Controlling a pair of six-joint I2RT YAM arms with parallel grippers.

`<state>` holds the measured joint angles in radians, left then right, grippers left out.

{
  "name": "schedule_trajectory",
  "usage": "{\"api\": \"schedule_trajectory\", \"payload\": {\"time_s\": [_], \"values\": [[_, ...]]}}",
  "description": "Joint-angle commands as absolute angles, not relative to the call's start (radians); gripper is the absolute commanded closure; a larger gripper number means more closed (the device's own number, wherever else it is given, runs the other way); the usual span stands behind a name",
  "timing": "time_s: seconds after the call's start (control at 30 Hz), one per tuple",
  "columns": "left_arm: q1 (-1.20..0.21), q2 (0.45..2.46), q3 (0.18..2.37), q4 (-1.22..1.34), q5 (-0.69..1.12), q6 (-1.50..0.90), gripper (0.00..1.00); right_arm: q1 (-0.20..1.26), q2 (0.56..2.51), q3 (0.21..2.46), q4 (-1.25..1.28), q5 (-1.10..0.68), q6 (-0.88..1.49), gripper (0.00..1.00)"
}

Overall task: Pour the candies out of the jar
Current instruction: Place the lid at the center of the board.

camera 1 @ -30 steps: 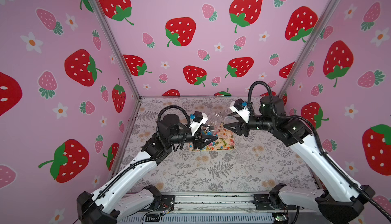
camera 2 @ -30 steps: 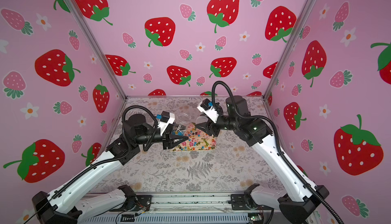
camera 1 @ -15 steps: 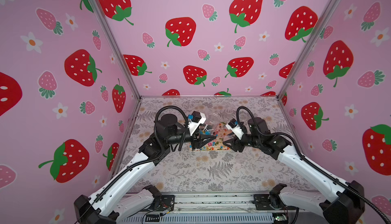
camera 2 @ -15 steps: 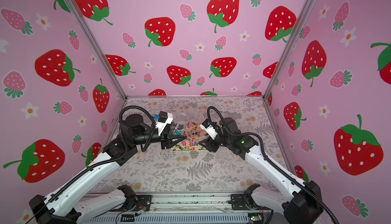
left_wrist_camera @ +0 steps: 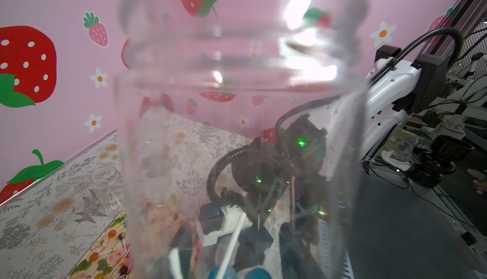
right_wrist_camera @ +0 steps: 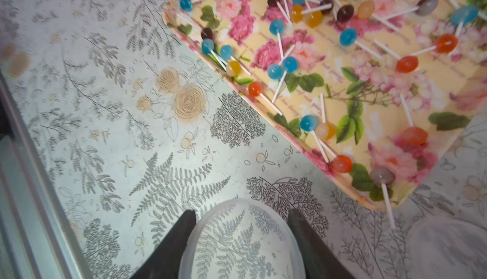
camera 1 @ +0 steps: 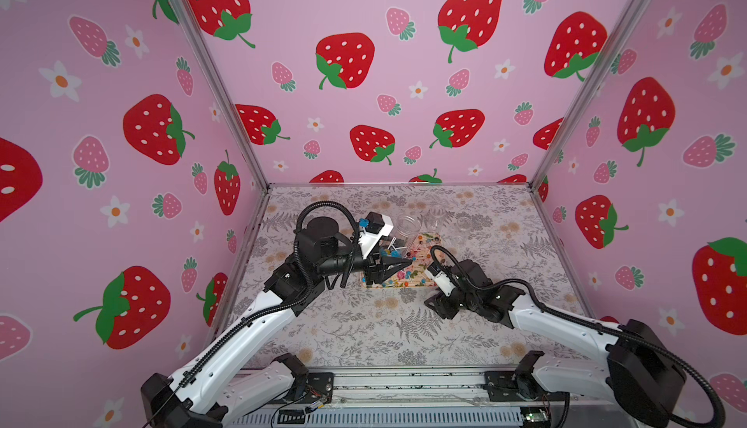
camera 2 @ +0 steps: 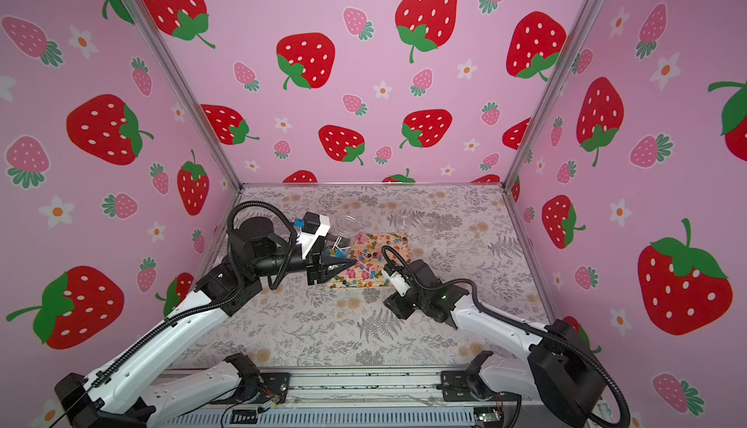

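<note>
Tabletop (camera 1: 364, 325) in grey fern print, pink strawberry walls (camera 1: 404, 1); candies (right_wrist_camera: 348, 37) on floral tray (right_wrist_camera: 369, 122)

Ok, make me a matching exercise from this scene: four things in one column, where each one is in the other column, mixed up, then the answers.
Things
1. jar with candies
2. lid
3. tray
4. empty jar

Places
A. standing on the table beyond the tray, nothing gripping it
B. in the right gripper, beside the tray
C. held up by the left gripper
D. flat on the table, strewn with candies

Pairs: 1-C, 2-B, 3-D, 4-A
</note>
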<state>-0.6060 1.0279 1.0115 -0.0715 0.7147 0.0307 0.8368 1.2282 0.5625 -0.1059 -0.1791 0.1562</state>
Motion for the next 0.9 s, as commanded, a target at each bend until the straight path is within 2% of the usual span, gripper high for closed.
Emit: {"api": "schedule_trajectory", "payload": {"time_s": [0.0,0.4,0.67,0.87], "values": [[-0.601,1.021,1.055,-0.046,0.722,0.048,0.57,0.86,1.275,0.555,-0.018,-0.095,0.203,0.44],[-0.591,1.02,1.019,-0.018,0.712,0.021,0.57,0.932,1.466,0.558,0.051,0.004,0.293,0.41],[-0.586,1.022,1.014,-0.017,0.715,0.018,0.57,0.933,1.44,0.558,0.051,0.018,0.301,0.27],[-0.583,1.023,1.011,-0.015,0.713,0.015,0.57,0.933,1.371,0.582,0.024,0.015,0.312,0.24]]}}
